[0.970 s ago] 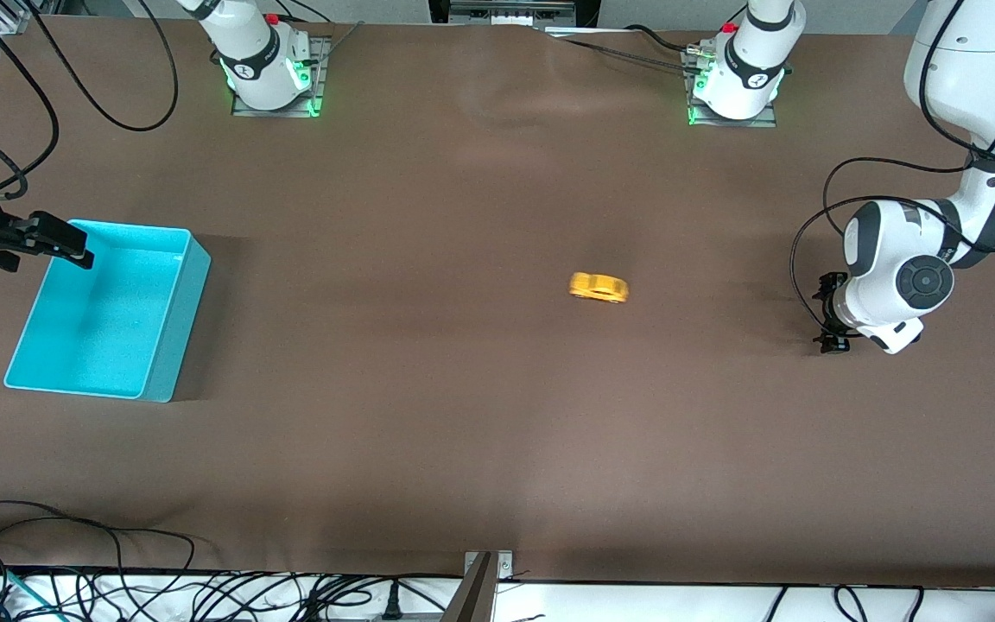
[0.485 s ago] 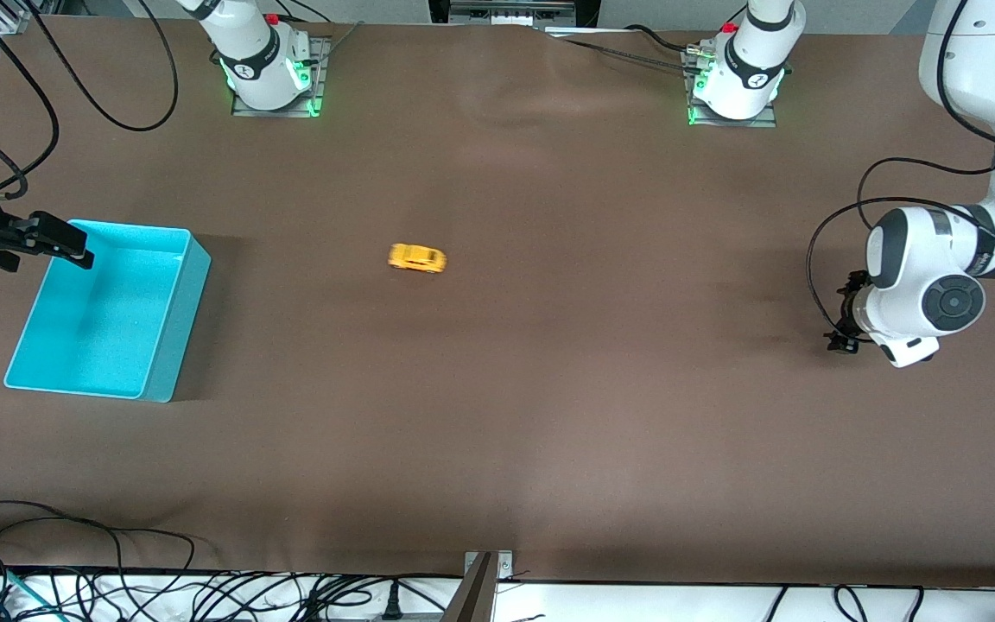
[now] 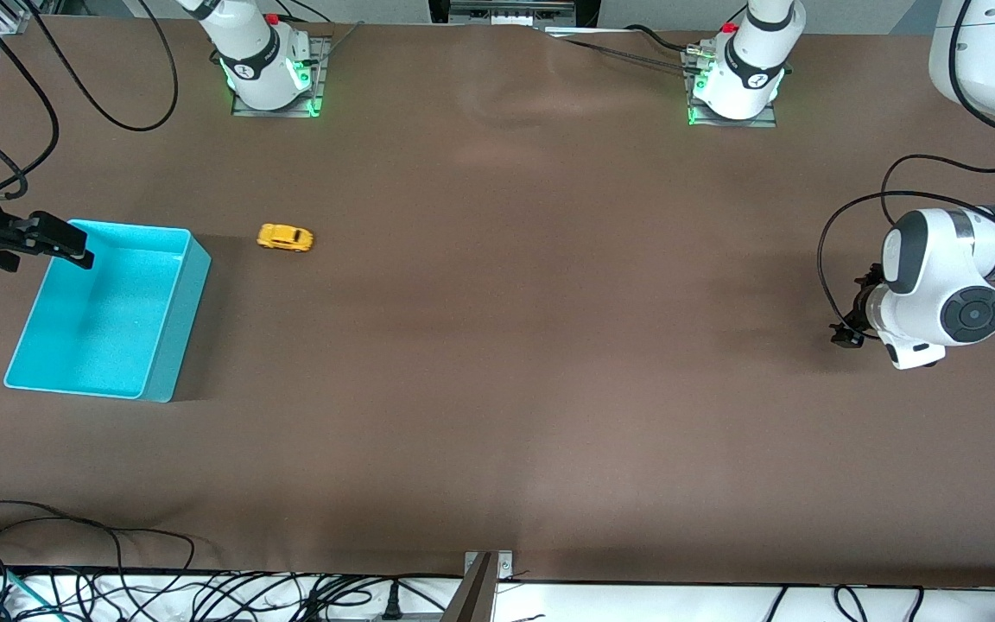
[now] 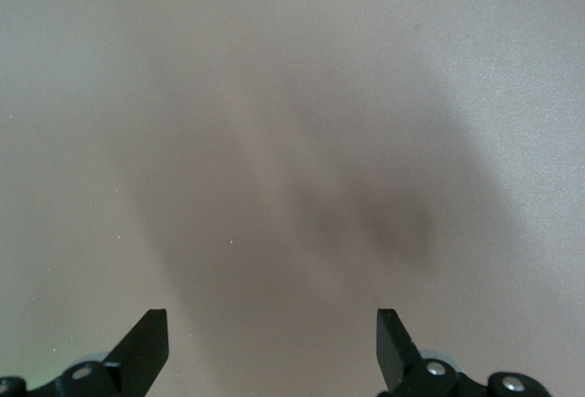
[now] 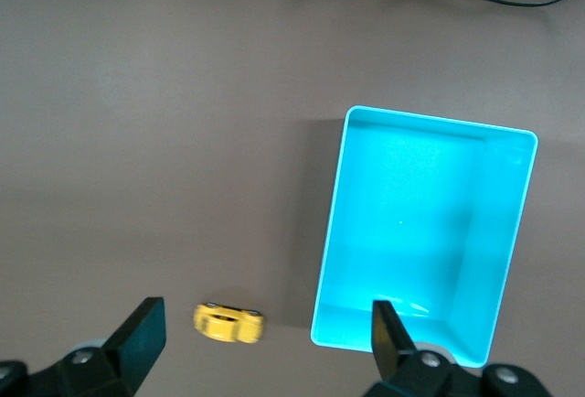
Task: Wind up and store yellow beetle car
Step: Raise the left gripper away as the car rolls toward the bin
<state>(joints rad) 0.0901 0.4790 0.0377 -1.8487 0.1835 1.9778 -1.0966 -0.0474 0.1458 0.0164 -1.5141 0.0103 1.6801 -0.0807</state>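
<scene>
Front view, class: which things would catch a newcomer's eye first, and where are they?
The turquoise bin at the right arm's end of the table, with the yellow car on the brown table beside it. The open right gripper hangs over the bin's rim; the open left gripper is over bare table at the left arm's end.

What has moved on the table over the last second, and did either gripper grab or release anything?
The yellow beetle car ran across the table from near the middle toward the right arm's end, now beside the turquoise bin. The left gripper, open and empty, drew back slightly. The right gripper stayed open over the bin's edge; bin unmoved.
</scene>
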